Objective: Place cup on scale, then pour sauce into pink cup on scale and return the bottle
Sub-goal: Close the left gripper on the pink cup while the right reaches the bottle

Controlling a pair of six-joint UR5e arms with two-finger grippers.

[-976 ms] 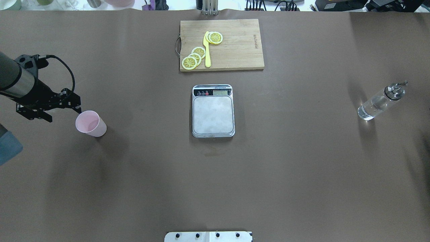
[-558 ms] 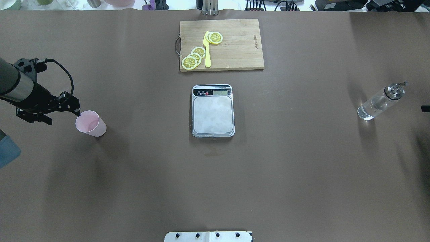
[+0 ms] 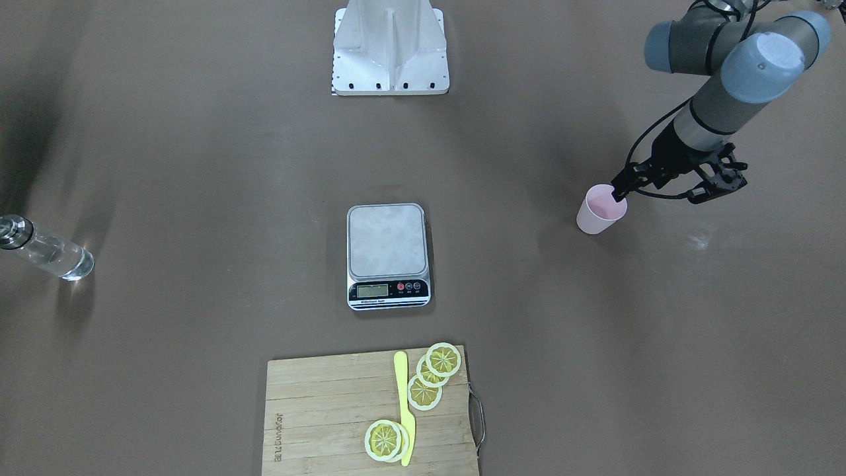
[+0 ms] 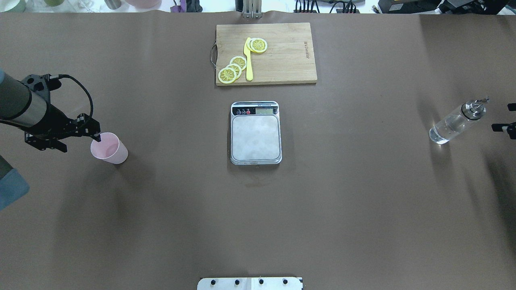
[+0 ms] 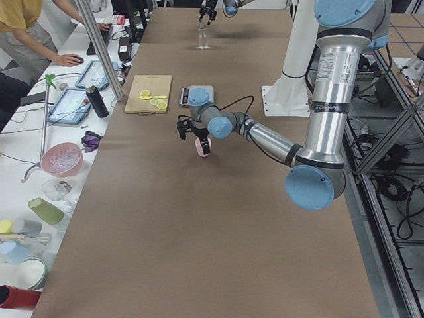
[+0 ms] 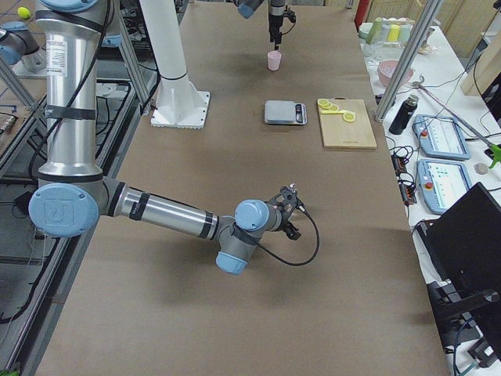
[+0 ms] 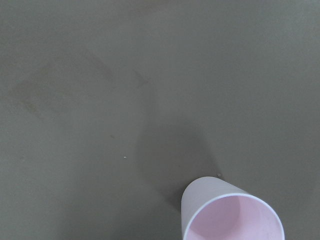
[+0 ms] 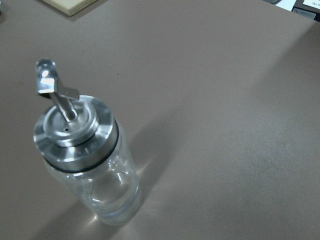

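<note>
Overhead view: scale [image 4: 256, 137] at centre frame, display strip along its top edge. The cup [image 4: 109, 148] stands upright on the table [image 4: 258, 225] at left-middle, mouth up, well apart from the scale.

The left gripper [image 4: 80, 144] enters from the left edge with its jaws spread wide and nothing gripped. One finger tip sits at the cup's left rim; I cannot tell whether it touches. The other finger is out to the left, away from the cup. The left wrist view has the cup low in the right corner, showing its rim, inside and outer wall down to the base. The front-facing view has the same pairing at upper right.

The bottle [image 4: 455, 124] is upright at right-middle, well apart from the scale, silver spout on top, clear sauce [image 4: 441, 135] inside. Of the right gripper [image 4: 506, 117], only two black tips show at the right edge. They are set apart, so the jaws are open and hold nothing; they are near the bottle, not touching. The right wrist view looks down on the bottle's cap, left of frame.

The board [image 4: 282, 60] is at top centre, above the scale, with lemon slices [image 4: 234, 69] and a yellow knife [image 4: 248, 60] on it.
</note>
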